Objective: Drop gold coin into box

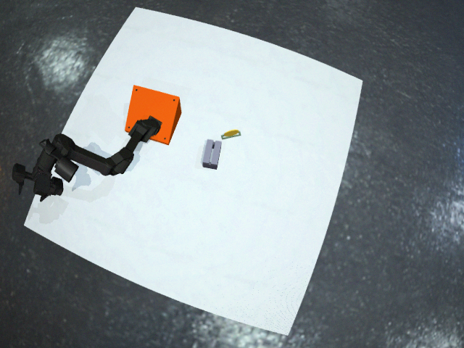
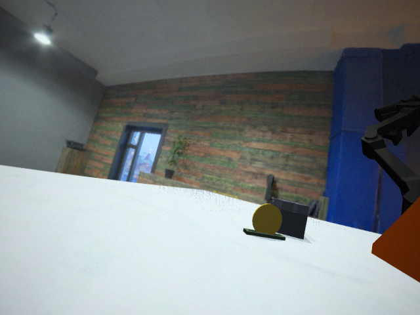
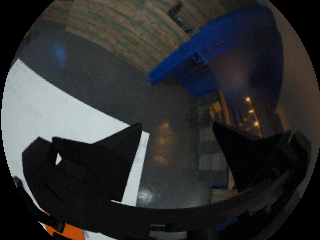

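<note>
Coin (image 2: 266,218) stands untouched in its holder (image 2: 264,234) beside the box (image 1: 212,153); the jaws, wide open and empty, are well apart from it.

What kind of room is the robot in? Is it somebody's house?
Probably a workshop or loft-style room, not clearly a house. Behind the white table there is a wall of colored wood planks, a window with a potted plant beside it, and a big blue column.

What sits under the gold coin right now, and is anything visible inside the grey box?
The coin stands upright in its dark-green holder, which rests on the white table. The grey box shows a dark slot in its lid; its inside cannot be seen.
</note>
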Available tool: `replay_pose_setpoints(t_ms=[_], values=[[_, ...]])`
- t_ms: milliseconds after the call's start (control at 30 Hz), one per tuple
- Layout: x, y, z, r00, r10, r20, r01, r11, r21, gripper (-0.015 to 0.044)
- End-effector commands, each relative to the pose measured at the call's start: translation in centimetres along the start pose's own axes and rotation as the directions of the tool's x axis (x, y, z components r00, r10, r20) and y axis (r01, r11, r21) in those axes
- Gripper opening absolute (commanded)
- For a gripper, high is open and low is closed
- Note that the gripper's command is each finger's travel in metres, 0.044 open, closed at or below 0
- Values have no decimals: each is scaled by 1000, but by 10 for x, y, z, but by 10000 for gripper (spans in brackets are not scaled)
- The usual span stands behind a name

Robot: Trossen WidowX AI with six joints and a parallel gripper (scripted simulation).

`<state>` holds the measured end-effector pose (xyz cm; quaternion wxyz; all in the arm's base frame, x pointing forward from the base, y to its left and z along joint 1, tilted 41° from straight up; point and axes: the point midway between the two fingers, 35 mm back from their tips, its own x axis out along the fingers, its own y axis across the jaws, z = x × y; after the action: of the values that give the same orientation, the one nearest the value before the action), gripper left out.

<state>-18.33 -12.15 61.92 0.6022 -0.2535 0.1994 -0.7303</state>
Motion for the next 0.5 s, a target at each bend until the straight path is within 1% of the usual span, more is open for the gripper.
replay_pose_setpoints(t_ms=[0, 133, 267, 467], values=[[0, -1, 0, 1000, -2, 0, 2, 1000, 2, 374], [-8, -17, -8, 998, -63, 2, 63, 997, 47, 269], [-28, -49, -24, 982, -189, -3, 188, 974, 130, 164], [-71, -97, -54, 918, -396, -31, 392, 890, 234, 161]])
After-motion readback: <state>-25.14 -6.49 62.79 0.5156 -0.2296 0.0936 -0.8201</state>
